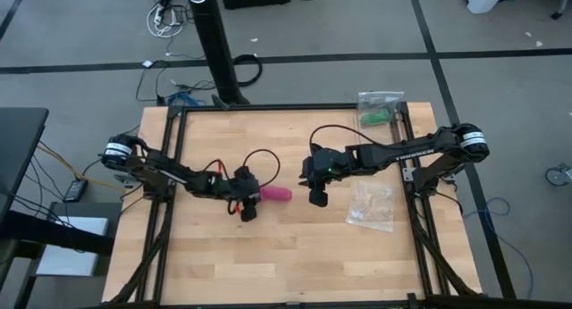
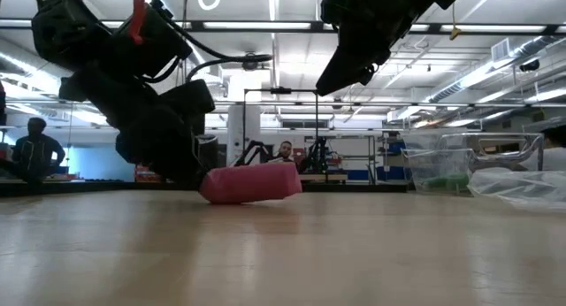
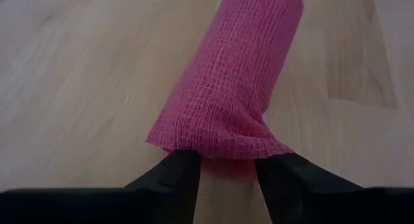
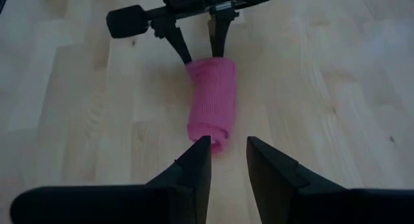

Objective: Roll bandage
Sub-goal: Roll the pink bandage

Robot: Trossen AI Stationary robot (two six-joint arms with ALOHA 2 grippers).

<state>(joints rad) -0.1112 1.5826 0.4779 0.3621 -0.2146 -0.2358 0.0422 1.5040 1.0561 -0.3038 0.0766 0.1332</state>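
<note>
High view: bandage [image 1: 276, 195] lying rolled into a short pink cylinder near the middle of the wooden surface [image 1: 295, 264], between the two arms. Left gripper [image 1: 253, 198] right at one end of the roll, fingers [image 3: 169, 177] spread and straddling that end, released rather than pinching, with a loose flap of fabric draped just over the tips. Right gripper [image 1: 315, 191] hovering raised off the wood a little beyond the other end, fingers [image 4: 194, 164] parted with nothing between them. Looks like a roll essentially finished and just let go. Biggest risk from here, judging by that flap: the stretchy, clingy weave catching on a left fingertip, dragging the roll along or peeling the outer wrap open on any pull-back. Second risk: roll unwinding by itself, loose tail unsecured. Also a chance of a nudge sending the cylinder rolling across the smooth wood, since nothing braces it. Clear plastic bag [image 1: 371, 204] lying beside the right arm, well clear of the roll.
</note>
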